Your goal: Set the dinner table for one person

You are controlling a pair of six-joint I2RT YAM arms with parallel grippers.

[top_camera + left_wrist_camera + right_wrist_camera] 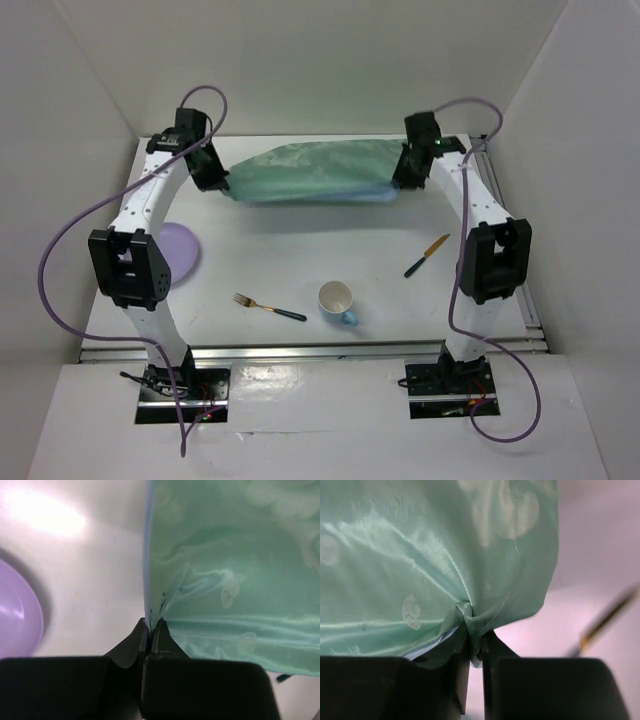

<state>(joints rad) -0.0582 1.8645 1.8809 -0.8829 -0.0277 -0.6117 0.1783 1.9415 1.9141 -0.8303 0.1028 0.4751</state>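
Note:
A teal-green patterned cloth [315,170] hangs stretched between my two grippers above the far part of the white dinner table [300,255]. My left gripper [215,180] is shut on the cloth's left end, pinching its edge [150,622]. My right gripper [405,178] is shut on the bunched right corner [472,630]. On the table lie a lilac plate [180,250] at the left, a fork [268,306] with a dark handle, a white cup with a blue handle [337,301], and a knife [427,255] at the right.
Metal rails [320,348] edge the table at the near side and at the right [515,250]. White walls enclose the table at the back and on both sides. The plate's rim shows in the left wrist view [20,615].

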